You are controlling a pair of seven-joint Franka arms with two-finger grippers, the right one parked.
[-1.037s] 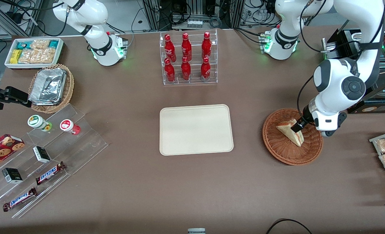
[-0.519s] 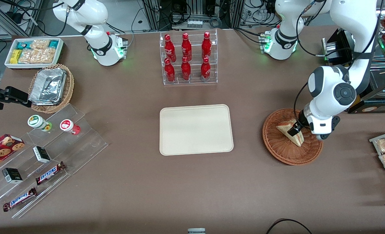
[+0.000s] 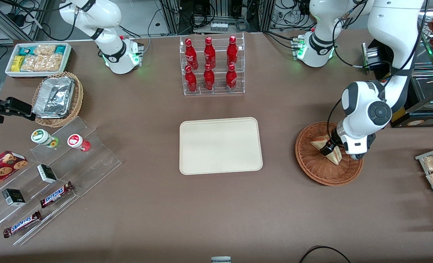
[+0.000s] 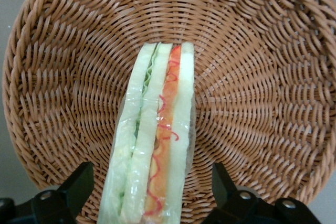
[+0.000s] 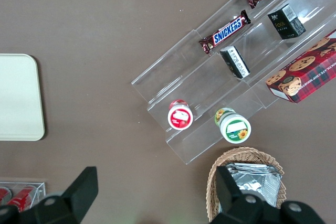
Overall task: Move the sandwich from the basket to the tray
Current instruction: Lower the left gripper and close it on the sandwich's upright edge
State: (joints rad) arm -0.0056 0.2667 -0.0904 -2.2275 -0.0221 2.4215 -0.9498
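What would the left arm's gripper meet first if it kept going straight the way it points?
Probably the sandwich: the open gripper straddles it in the basket, a finger either side.

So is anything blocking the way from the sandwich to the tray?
Nothing visible does. The gripper, jaws open, straddles the sandwich in the basket; only bare table separates it from the tray.

Robotics lab staged as a snack shop
Franka arm bases (image 3: 118,54) bolt onto a brown table (image 3: 216,204) amid cables, cola bottle rack (image 3: 212,65), and Snickers bars (image 3: 22,223).
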